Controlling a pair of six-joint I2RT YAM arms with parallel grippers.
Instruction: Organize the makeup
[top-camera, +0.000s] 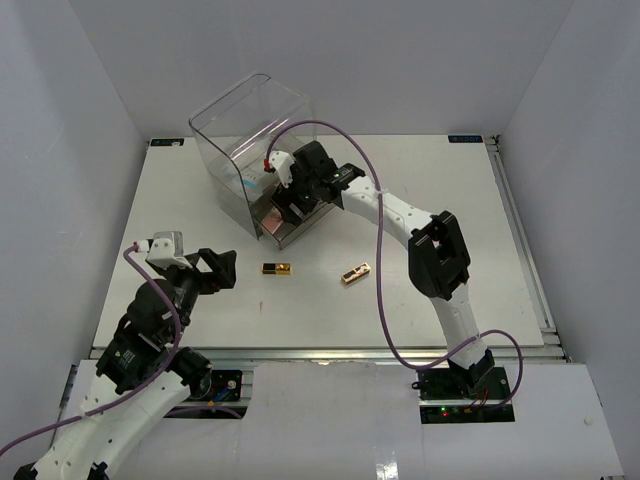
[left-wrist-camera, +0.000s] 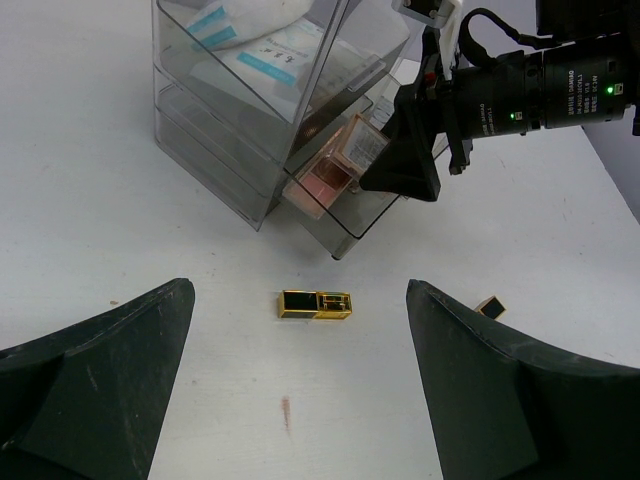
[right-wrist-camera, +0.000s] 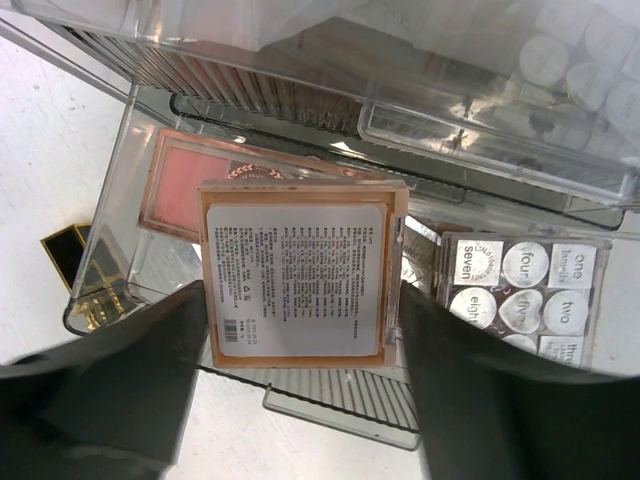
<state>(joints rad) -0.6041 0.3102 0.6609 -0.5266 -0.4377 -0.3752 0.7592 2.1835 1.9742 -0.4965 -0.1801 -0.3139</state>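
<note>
My right gripper reaches into the open bottom drawer of the clear drawer box. Its fingers are opening at both side edges of a brown palette, label side up. That palette lies partly over a pink palette, with a grey square palette to its right. White-teal packets fill the upper drawers. One gold-black case lies on the table ahead of my wide-open, empty left gripper. A second case lies further right.
The drawer box stands at the table's back left, its bottom drawer pulled out toward the right arm. A small reddish smear marks the table between the left fingers. The table's side edges run along white walls.
</note>
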